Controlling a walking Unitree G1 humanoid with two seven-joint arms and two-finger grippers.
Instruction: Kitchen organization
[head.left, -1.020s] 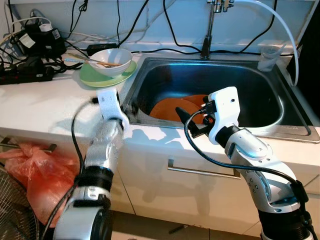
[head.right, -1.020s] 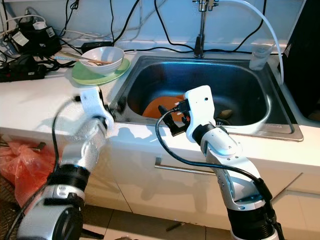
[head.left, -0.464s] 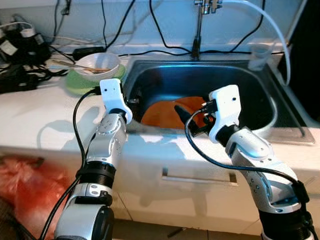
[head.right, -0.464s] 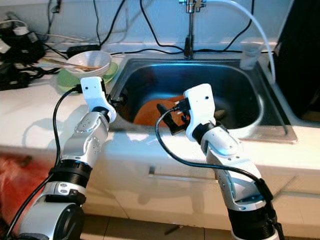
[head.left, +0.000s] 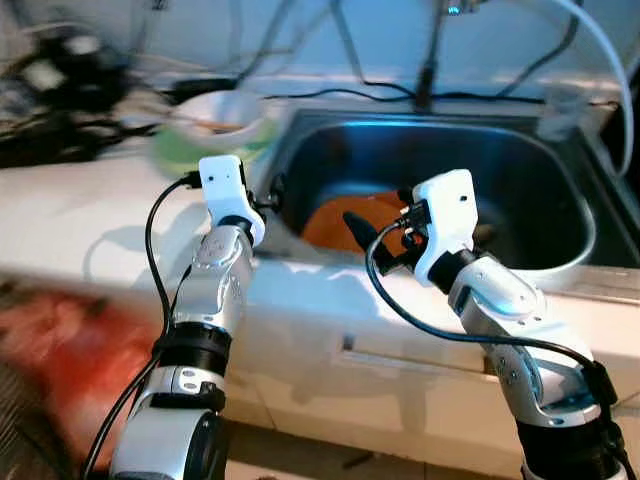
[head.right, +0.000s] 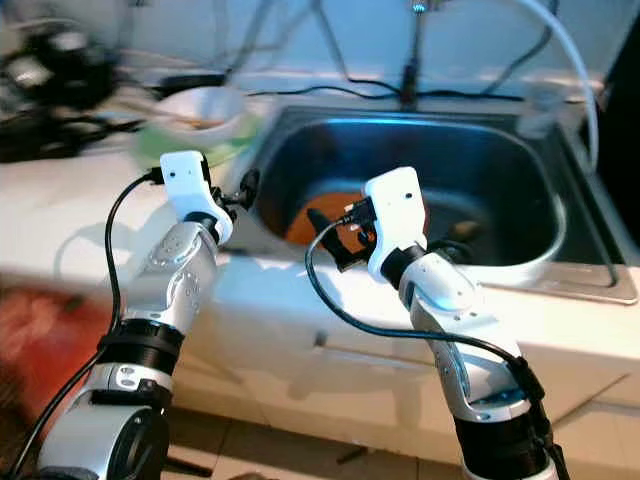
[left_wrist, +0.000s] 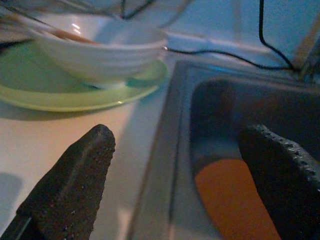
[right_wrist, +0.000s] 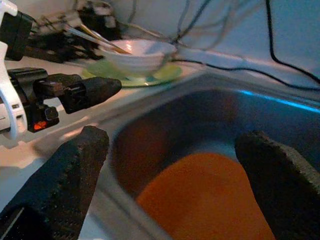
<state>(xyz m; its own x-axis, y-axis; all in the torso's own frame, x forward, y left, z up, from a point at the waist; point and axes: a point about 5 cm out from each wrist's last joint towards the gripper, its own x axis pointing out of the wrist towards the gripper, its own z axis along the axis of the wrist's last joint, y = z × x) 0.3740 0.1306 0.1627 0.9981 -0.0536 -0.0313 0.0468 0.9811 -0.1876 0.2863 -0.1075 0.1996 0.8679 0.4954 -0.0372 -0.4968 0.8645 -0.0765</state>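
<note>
Orange plates lie on the floor of the steel sink. My left gripper hovers open over the sink's left rim, with the counter under one finger and the basin under the other. My right gripper is open above the sink's front edge, pointing at the orange plates. A white bowl holding chopsticks sits on a green plate on the counter left of the sink. Both grippers are empty.
A faucet and a clear cup stand behind the sink. Cables and power adapters crowd the back left of the counter. A red bag hangs from a cabinet handle at lower left. A drawer handle runs below the counter.
My left arm rose a little beside the sink's left rim. The camera has swung and the picture is blurred now. The right gripper stays over the sink's front edge.
</note>
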